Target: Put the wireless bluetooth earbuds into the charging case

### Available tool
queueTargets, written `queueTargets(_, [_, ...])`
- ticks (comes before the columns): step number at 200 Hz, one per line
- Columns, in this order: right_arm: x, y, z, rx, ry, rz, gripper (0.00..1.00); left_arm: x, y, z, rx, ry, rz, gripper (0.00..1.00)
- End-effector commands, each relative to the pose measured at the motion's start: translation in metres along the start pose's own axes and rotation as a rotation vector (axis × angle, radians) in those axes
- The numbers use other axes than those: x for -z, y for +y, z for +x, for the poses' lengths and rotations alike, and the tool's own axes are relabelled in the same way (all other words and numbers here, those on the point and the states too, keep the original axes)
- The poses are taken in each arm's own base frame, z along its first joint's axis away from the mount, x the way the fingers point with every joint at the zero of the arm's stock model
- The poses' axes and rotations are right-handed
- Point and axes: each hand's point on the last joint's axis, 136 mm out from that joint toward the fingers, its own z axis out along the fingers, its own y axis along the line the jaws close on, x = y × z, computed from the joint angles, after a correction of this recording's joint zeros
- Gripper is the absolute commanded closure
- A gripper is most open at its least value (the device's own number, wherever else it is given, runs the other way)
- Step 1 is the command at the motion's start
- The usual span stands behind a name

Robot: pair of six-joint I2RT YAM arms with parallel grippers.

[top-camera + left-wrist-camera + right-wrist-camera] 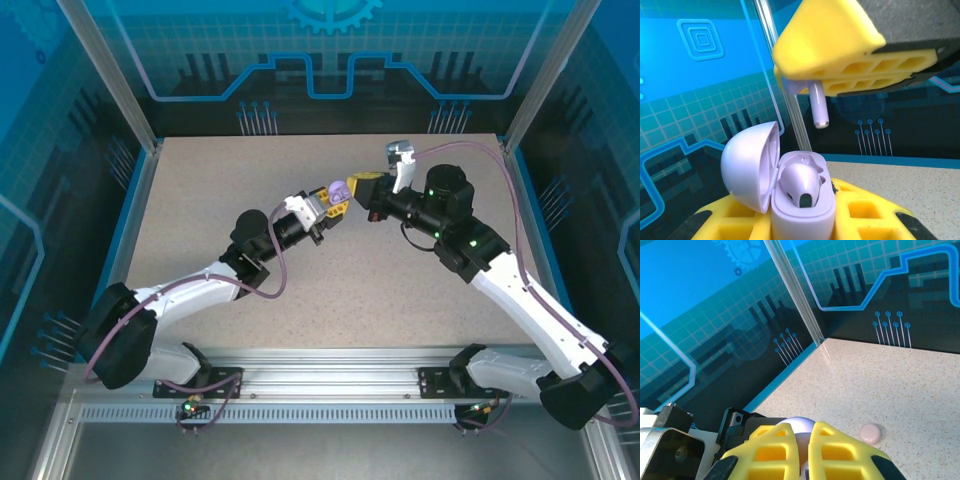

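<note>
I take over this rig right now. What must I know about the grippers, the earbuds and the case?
Left gripper: shut on the open lavender case.
Right gripper: shut on a lavender earbud, stem down, above the case.
Done: one lavender bud sits in the case.
Left: seat the held earbud, close the lid. A pink round item lies on the table.

top: high, rear, looking down | wrists: close-up, low (all share table (pixel 200 220))
</note>
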Motion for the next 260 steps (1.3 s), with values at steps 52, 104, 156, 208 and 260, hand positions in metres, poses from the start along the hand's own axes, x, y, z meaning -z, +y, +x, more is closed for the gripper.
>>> queueTargets(52, [-0.012, 0.002, 0.008, 0.031, 0.011, -0.008, 0.93, -0.001, 0.001, -0.024, 0.001, -0.062, 0.005, 1.0])
queueTargets(104, [-0.014, -0.005, 0.013, 0.034, 0.024, 0.019, 0.93, 0.0, 0.002, -0.022, 0.005, -0.058, -0.001, 1.0])
queueTargets(156, [-0.013, -0.006, 0.022, 0.06, 0.051, 0.015, 0.94, 0.0, 0.004, -0.025, 0.01, -0.063, -0.006, 1.0])
queueTargets(208, [-0.009, -0.009, 0.029, 0.098, 0.068, 0.027, 0.95, 0.0, 0.005, -0.027, 0.01, -0.067, -0.013, 1.0])
queueTargets(260, [-0.012, -0.004, 0.034, 0.135, 0.101, -0.003, 0.95, -0.001, 0.005, -0.026, 0.018, -0.061, -0.009, 1.0])
